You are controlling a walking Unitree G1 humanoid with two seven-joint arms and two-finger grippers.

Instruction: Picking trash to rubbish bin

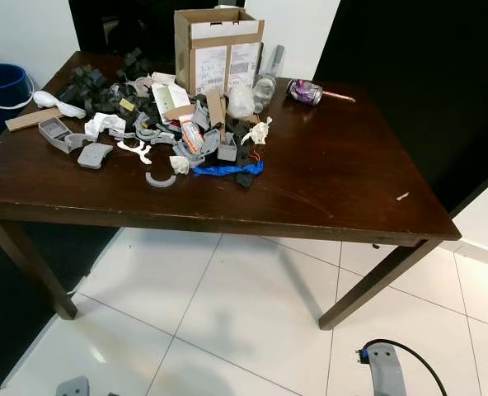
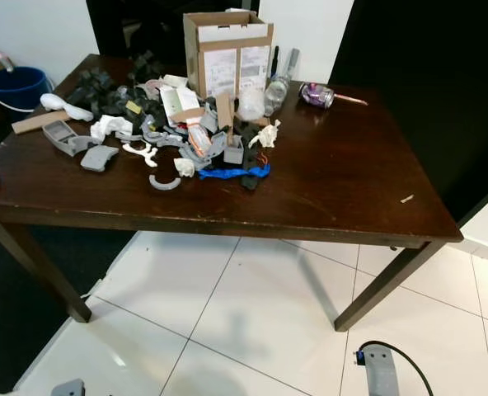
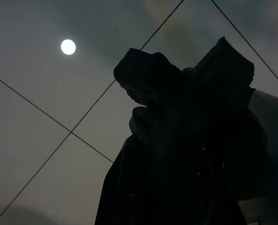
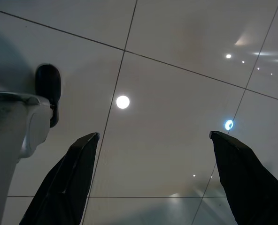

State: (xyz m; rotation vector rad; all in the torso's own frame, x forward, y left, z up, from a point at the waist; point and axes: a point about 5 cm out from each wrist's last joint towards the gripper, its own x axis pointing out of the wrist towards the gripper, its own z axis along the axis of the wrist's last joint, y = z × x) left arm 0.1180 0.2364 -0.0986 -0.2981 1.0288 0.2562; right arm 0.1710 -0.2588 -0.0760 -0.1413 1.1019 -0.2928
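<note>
I stand before the tabletop (image 1: 335,190), where the trash pile (image 1: 174,124) lies untouched. The right end effector (image 4: 153,178) hangs over the floor tiles with fingers apart; the left end effector (image 3: 186,140) is too dark to tell. Next I must approach and reach for one piece.

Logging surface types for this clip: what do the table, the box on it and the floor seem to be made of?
Table: dark wood, glossy varnish, judging by the sheen and faint grain. Box: brown corrugated cardboard, matte, with white printed labels. Floor: pale glazed tile, likely ceramic, with grout lines and reflections.
</note>
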